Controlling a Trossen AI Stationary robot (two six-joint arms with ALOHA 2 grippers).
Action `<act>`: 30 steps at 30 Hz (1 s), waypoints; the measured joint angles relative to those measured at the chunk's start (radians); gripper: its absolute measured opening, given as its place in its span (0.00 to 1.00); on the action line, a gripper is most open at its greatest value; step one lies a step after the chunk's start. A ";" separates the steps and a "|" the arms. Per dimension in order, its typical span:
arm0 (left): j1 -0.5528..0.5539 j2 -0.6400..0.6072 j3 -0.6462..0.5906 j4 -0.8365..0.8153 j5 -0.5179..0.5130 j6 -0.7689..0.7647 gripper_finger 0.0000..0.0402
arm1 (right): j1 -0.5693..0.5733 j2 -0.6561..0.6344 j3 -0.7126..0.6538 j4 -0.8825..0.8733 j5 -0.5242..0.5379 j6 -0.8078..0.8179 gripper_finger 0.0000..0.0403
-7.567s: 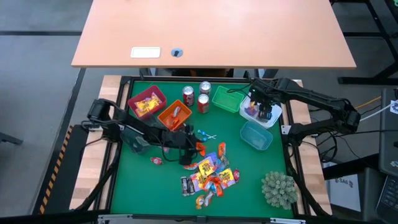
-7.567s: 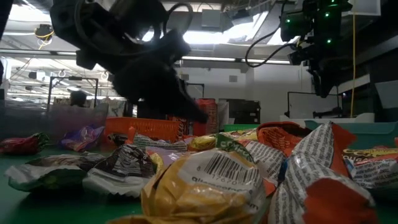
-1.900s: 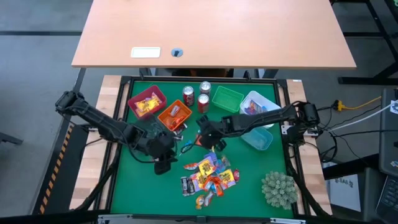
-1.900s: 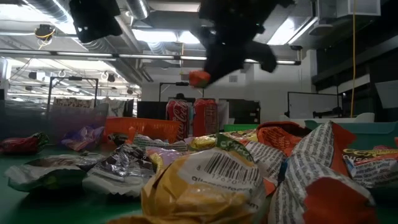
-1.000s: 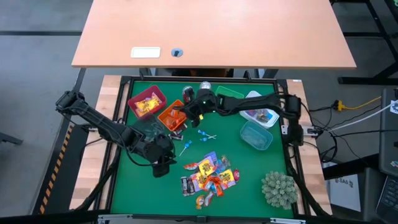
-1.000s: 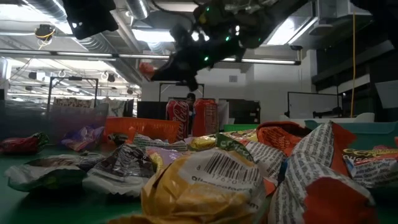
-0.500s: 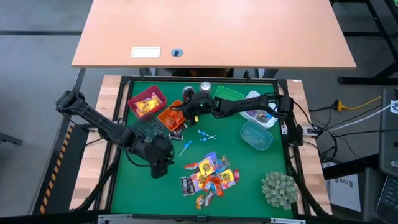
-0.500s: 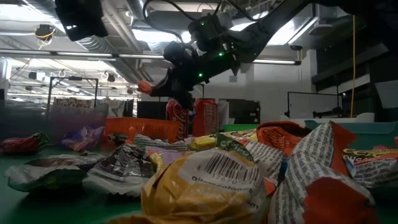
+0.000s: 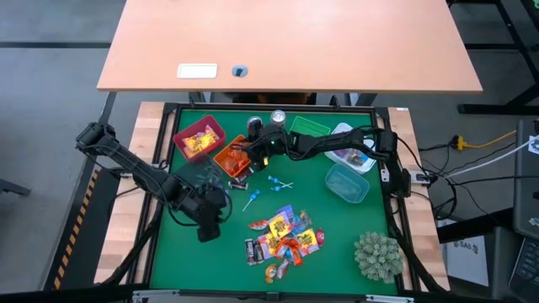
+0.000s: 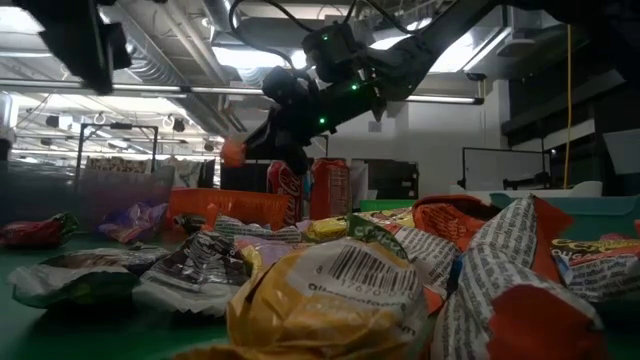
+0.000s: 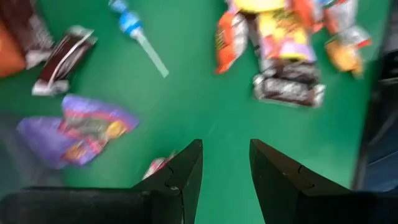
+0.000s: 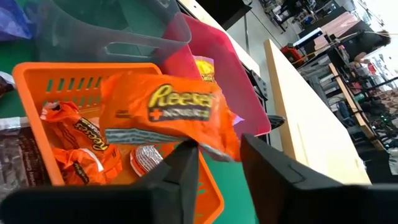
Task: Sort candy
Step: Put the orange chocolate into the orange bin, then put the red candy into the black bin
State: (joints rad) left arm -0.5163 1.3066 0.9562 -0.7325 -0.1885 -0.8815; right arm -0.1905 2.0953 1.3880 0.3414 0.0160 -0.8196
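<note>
Three soda cans; six bins on the surface; right pincer parted above an orange wrapper, over the orange bin, seen by wrist; left pincer open, empty.

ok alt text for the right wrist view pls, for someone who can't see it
An orange Reese's wrapper sits just beyond the right gripper, whose two dark fingers are parted, directly above an orange slotted plastic basket already holding other orange wrapped candies. A red plastic bin and a clear plastic bin sit behind it.
</note>
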 joint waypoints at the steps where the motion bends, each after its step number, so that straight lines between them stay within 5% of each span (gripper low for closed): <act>1: 0.000 0.001 0.000 -0.017 0.000 -0.010 0.30 | 0.000 0.000 0.000 0.000 0.000 0.000 0.33; 15: 0.007 0.048 -0.001 -0.086 0.017 -0.033 0.30 | 0.000 0.000 0.000 0.000 0.012 0.002 0.38; 24: 0.007 0.102 -0.001 -0.084 0.044 -0.024 0.30 | 0.040 -0.004 0.001 -0.001 0.201 0.001 0.38; 30: 0.007 0.151 -0.001 -0.081 0.040 0.037 0.30 | 0.090 -0.004 0.001 -0.007 0.236 -0.008 0.38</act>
State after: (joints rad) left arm -0.5095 1.4575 0.9550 -0.8135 -0.1481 -0.8442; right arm -0.1007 2.0914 1.3888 0.3344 0.2517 -0.8280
